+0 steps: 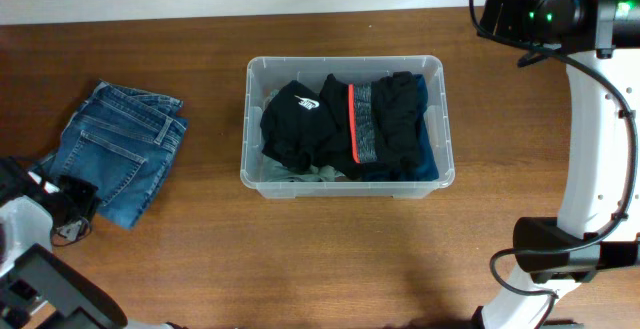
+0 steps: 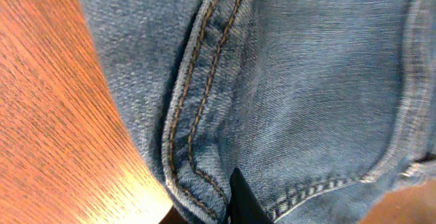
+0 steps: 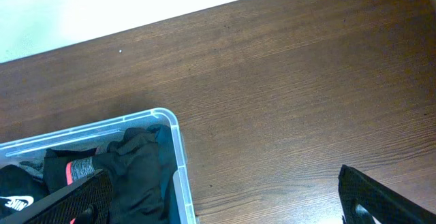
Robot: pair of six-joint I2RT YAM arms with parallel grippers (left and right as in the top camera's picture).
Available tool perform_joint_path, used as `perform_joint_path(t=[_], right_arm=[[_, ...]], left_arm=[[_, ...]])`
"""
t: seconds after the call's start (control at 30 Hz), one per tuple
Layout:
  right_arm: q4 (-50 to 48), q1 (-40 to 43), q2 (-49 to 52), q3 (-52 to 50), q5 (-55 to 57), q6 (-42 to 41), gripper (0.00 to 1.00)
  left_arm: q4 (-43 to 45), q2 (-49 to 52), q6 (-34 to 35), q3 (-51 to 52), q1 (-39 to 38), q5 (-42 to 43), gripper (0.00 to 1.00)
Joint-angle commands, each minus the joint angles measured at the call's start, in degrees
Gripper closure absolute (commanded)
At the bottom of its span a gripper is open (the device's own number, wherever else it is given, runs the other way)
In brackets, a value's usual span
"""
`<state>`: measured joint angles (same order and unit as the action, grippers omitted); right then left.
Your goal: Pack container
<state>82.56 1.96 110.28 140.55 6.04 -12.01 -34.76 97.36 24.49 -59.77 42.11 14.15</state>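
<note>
Denim jeans (image 1: 120, 149): soft, floppy, fairly heavy; I'd lift by a folded edge.
Container (image 1: 444, 119): mid-table (image 1: 200, 259), stiff, light plastic, dark clothes (image 1: 345, 119) inside.
Left gripper (image 1: 75, 207): pinching the jeans' corner.
Right gripper (image 3: 225, 203): spread, empty.

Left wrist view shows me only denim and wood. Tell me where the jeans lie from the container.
Observer: The jeans lie folded on the table, left of the container, apart from it.
Operator: Report what's already inside.
Observer: Black clothes, one with an orange-red stripe, fill most of it.
Operator: Give me the right gripper.
Observer: The right gripper is open over the table beyond the container's far right corner.
</note>
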Motion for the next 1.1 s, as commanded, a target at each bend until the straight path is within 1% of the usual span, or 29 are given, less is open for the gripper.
perform_joint_path(t=[0.0,0.03,0.07,0.1,0.13,0.17,0.2,0.3,0.43,0.53,0.63,0.9,1.07], right_arm=[[0.0,0.3,-0.2,0.1,0.7,-0.2,0.02],[0.0,0.3,-0.2,0.1,0.7,-0.2,0.02],[0.0,0.3,-0.2,0.1,0.7,-0.2,0.02],[0.0,0.3,-0.2,0.1,0.7,-0.2,0.02],[0.0,0.3,-0.2,0.1,0.7,-0.2,0.02],[0.0,0.3,-0.2,0.1,0.7,-0.2,0.02],[0.0,0.3,-0.2,0.1,0.7,-0.2,0.02],[0.0,0.3,-0.2,0.1,0.7,-0.2,0.02],[0.0,0.3,-0.2,0.1,0.7,-0.2,0.02],[0.0,0.3,-0.2,0.1,0.7,-0.2,0.02],[0.0,0.3,-0.2,0.1,0.7,-0.2,0.02],[0.0,0.3,-0.2,0.1,0.7,-0.2,0.02],[0.0,0.3,-0.2,0.1,0.7,-0.2,0.02]], left_arm=[[0.1,1.9,-0.7,1.2,-0.3,-0.8,0.95],[0.0,2.2,-0.7,1.2,-0.3,-0.8,0.93],[0.0,2.5,-0.8,1.2,-0.3,-0.8,0.87],[0.0,2.8,-0.8,1.2,-0.3,-0.9,0.66],[0.0,3.1,-0.8,1.2,-0.3,-1.0,0.36],[-0.1,3.3,-0.8,1.2,-0.3,-1.1,0.15],[-0.1,3.4,-0.7,1.2,-0.3,-1.1,0.08],[-0.5,3.4,-0.7,1.2,-0.3,-1.1,0.01],[-2.9,3.4,-0.8,1.9,-0.3,-1.2,0.01],[-2.0,3.4,-0.8,3.8,-0.3,-2.0,0.01],[2.8,3.4,-0.8,7.1,-0.3,0.2,0.01],[20.7,3.6,-1.8,17.7,-0.3,10.7,0.01],[24.7,4.7,-1.8,20.9,0.0,11.2,0.01]])
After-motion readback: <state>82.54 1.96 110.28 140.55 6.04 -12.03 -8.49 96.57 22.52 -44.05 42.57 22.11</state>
